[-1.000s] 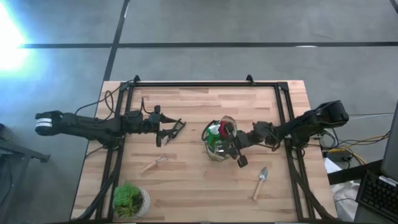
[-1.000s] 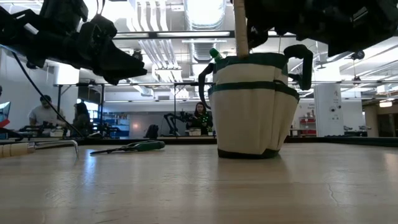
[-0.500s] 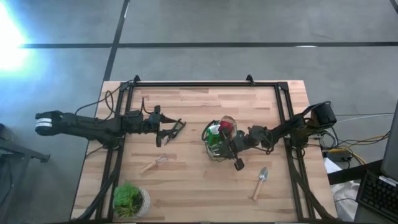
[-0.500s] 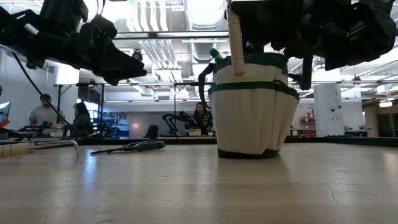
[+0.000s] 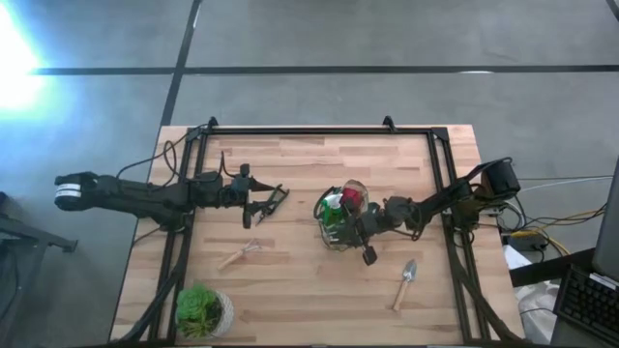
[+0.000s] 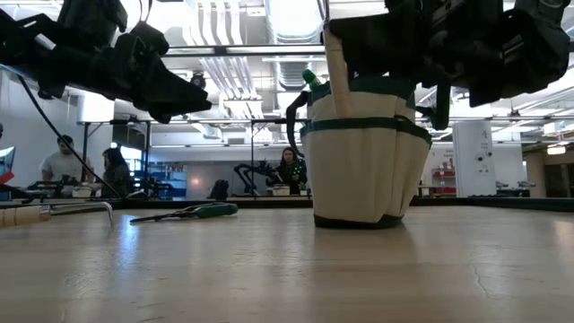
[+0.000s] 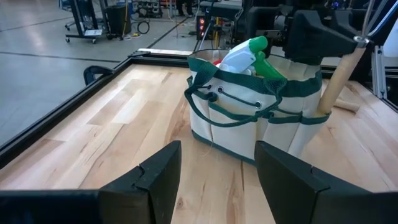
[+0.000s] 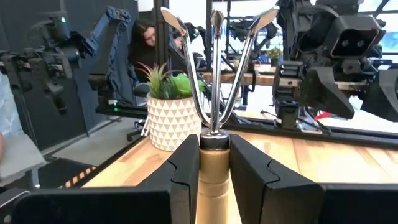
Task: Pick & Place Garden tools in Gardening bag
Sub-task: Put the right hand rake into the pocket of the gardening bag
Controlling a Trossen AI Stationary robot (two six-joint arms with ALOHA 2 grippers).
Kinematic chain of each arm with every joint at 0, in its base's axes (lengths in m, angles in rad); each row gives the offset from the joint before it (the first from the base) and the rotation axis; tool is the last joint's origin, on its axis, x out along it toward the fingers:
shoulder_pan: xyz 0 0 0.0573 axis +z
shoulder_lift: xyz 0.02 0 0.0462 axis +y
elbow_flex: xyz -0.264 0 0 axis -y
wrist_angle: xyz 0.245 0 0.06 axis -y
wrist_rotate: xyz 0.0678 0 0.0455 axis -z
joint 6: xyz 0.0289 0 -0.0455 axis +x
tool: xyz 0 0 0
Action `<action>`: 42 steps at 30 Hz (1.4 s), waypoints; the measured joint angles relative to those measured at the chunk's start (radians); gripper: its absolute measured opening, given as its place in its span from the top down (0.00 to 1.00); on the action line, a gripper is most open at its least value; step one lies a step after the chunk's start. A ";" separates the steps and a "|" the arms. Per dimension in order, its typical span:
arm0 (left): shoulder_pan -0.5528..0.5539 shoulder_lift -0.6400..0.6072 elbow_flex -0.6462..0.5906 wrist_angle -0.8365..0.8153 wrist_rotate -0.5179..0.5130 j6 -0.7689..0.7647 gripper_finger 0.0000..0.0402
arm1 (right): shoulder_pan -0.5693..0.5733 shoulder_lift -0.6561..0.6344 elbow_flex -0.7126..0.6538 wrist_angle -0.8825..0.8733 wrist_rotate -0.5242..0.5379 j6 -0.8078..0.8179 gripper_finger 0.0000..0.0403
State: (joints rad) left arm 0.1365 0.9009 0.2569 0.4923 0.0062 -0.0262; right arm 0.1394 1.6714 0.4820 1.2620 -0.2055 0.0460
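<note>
The gardening bag (image 5: 332, 230) stands upright mid-table, with a green spray bottle (image 7: 247, 52) and a red-handled tool (image 5: 352, 197) sticking out of its top. My right gripper (image 8: 213, 146) hovers level at the bag's near right side, shut on a wooden-handled fork (image 8: 212, 68). My left gripper (image 7: 214, 186) waits open, left of the bag and above the pruners (image 5: 274, 196). Flat on the table lie the pruners, a rake (image 5: 240, 254) and a trowel (image 5: 404, 282). My right gripper pinches the fork's wooden handle (image 8: 213, 167) just below the metal collar, between its two fingers (image 8: 186, 174). The fingers come in level and lie across the handle. The fork stands nearly upright, tines up. The handle's lower end (image 7: 321, 109) reaches a side pocket's rim on the bag.
A leafy plant in a pale pot (image 5: 201, 309) sits at the near left corner. A black frame (image 5: 319, 130) borders the tabletop. People sit at benches (image 6: 289, 170) in the room beyond the table.
My right gripper has sunk beside the bag with the fork still pinched. The handle has come down along the bag's wall until its lower end meets the side pocket's rim. The fork has stayed nearly upright.
</note>
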 joint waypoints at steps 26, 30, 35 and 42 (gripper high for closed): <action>0.000 0.000 0.000 0.000 0.000 0.000 0.49 | 0.000 0.006 0.003 -0.138 -0.005 0.015 0.86; 0.000 0.000 0.000 0.000 0.000 0.000 0.49 | 0.000 0.005 0.003 -0.150 0.001 0.015 0.86; 0.000 0.000 0.000 0.000 0.000 0.000 0.49 | 0.000 0.005 0.003 -0.185 0.034 0.018 0.86; 0.000 0.000 0.000 0.001 0.000 0.000 0.49 | 0.000 0.005 0.003 -0.213 0.086 0.040 0.86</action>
State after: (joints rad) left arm 0.1365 0.9009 0.2569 0.4929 0.0063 -0.0265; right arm 0.1394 1.6768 0.4850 1.0489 -0.1191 0.0856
